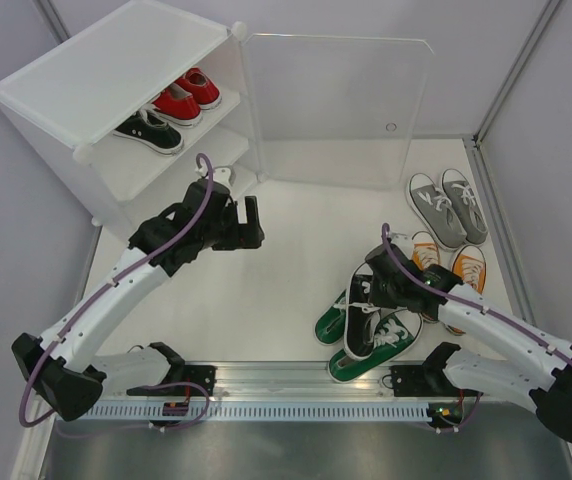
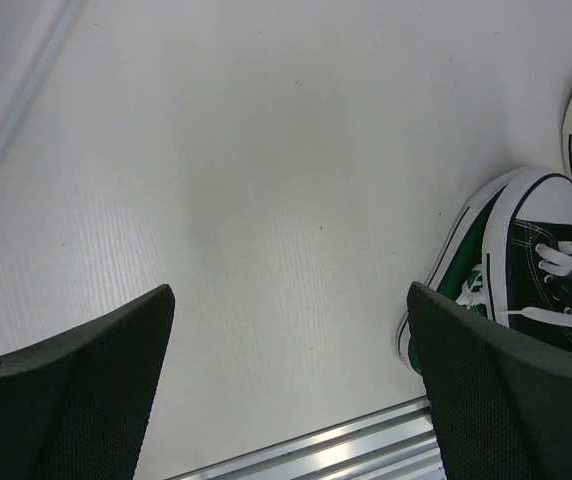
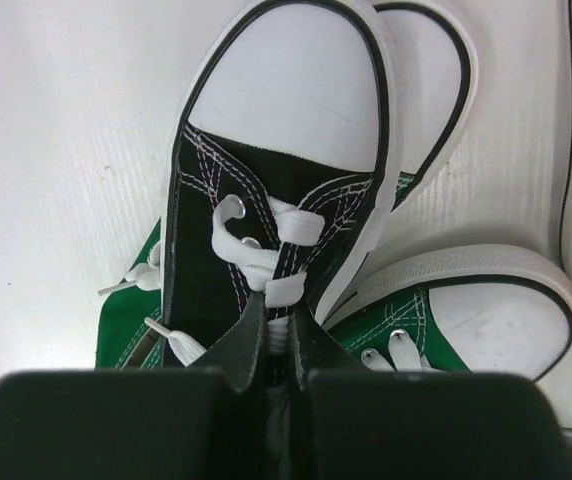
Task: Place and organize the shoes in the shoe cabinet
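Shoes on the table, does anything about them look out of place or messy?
Yes. One black shoe lies piled on top of the green pair, not beside them; the right gripper is shut on its tongue. Its mate sits in the cabinet beside the red pair. The grey pair and orange pair lie tidy.

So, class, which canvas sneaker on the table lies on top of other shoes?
The black canvas sneaker: it rests across the green canvas pair, right gripper pinching its tongue. The grey pair and orange pair sit flat.
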Motion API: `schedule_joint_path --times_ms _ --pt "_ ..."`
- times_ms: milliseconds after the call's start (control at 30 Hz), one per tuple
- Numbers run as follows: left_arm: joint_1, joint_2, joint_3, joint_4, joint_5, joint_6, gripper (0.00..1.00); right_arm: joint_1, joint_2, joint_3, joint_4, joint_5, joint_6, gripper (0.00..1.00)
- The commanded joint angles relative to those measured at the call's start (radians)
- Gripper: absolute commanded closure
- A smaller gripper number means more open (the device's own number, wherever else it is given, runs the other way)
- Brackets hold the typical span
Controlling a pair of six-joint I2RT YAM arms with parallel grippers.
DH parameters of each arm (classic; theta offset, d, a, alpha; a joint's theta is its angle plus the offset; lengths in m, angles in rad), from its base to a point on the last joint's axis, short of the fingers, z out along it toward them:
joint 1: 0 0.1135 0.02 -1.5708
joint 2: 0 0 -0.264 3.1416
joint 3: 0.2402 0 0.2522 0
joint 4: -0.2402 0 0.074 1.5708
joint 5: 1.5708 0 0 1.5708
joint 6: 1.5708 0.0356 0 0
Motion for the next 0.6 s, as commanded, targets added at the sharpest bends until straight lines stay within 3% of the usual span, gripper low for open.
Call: schedule_joint_path --times_ms 0,300,567 --pt "0.003 -0.033 0.000 0.003 -0.002 0.035 0.00 0.011 0.041 0.121 -0.036 -0.054 -0.076 0.99" --pt "0.003 -0.055 -0.006 0.002 -0.011 0.006 0.00 0.017 0.283 0.471 0.016 -0.151 -0.220 0.99" --pt "0.003 -0.110 -0.031 -0.029 -0.042 -0.042 0.00 0.058 0.569 0.662 0.249 -0.234 -0.329 0.99"
